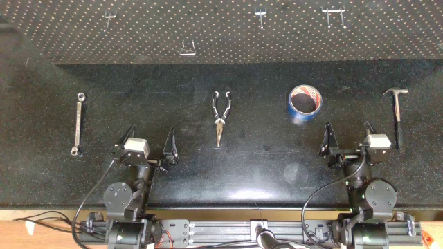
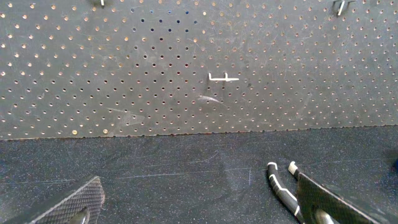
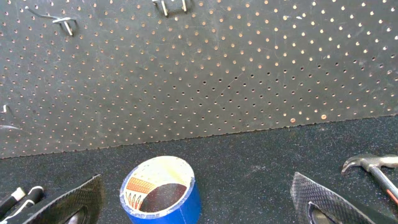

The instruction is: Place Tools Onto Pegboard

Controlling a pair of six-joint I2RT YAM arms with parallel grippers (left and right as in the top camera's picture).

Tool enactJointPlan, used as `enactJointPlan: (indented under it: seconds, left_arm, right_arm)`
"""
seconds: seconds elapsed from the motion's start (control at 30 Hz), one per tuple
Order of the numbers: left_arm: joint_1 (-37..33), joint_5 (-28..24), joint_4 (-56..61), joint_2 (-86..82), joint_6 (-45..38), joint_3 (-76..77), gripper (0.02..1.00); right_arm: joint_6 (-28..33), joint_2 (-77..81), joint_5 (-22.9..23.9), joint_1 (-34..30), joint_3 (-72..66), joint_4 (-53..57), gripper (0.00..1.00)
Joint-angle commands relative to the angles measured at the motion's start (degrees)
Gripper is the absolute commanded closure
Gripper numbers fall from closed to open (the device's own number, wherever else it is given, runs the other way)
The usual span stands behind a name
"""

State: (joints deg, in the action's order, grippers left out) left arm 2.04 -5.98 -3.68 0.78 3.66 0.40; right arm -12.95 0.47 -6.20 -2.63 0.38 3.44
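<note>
On the black table lie a silver wrench point(image 1: 77, 124) at the left, needle-nose pliers point(image 1: 221, 114) in the middle, a roll of blue tape point(image 1: 304, 102) and a hammer point(image 1: 398, 114) at the right. The pegboard point(image 1: 221, 28) stands behind them with bare metal hooks point(image 1: 187, 49). My left gripper point(image 1: 149, 146) sits open near the front, between wrench and pliers, with the pliers off to its right. My right gripper point(image 1: 347, 142) is open between the tape point(image 3: 160, 194) and the hammer head point(image 3: 368, 164).
More hooks point(image 1: 260, 14) point(image 1: 333, 14) hang along the pegboard's upper rows, and one at the far left point(image 1: 109, 16). The table's front edge point(image 1: 221, 205) runs just behind the arm bases.
</note>
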Motion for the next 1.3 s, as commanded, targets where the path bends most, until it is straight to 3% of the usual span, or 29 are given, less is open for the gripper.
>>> enactJointPlan:
  seconds: [0.03, 0.83, 1.0, 1.1, 1.2, 1.23, 1.3]
  left_arm:
    - [0.2, 1.0, -0.5, -0.4, -1.0, -0.1, 0.025]
    - [0.3, -0.2, -0.4, -0.4, -1.0, -0.1, 0.025]
    - [-2.3, -0.2, -0.6, 11.6, -1.2, 8.2, 0.025]
    - [-6.3, 3.2, -6.6, 22.6, -1.2, 19.0, 0.025]
    - [-11.5, 12.5, -21.3, 31.5, -1.2, 30.6, 0.025]
    - [-14.1, 18.6, -27.5, 35.1, -1.4, 34.6, 0.025]
    - [-17.0, 25.2, -33.8, 39.6, -9.3, 38.3, 0.023]
  right_arm:
    - [0.6, -0.4, -0.7, -0.3, -0.1, 0.2, 0.025]
    - [0.6, -0.4, -0.7, -0.3, -0.1, 0.2, 0.025]
    - [0.6, -0.4, -0.7, -0.3, -0.1, 0.2, 0.025]
    - [0.6, -0.4, -0.7, -0.3, -0.1, 0.2, 0.025]
    - [0.6, -0.4, -0.7, -0.3, -0.1, 0.2, 0.027]
    - [0.6, -0.4, -0.7, -0.3, -0.1, 0.2, 0.025]
    - [0.6, -0.4, -0.7, -0.3, -0.1, 0.2, 0.025]
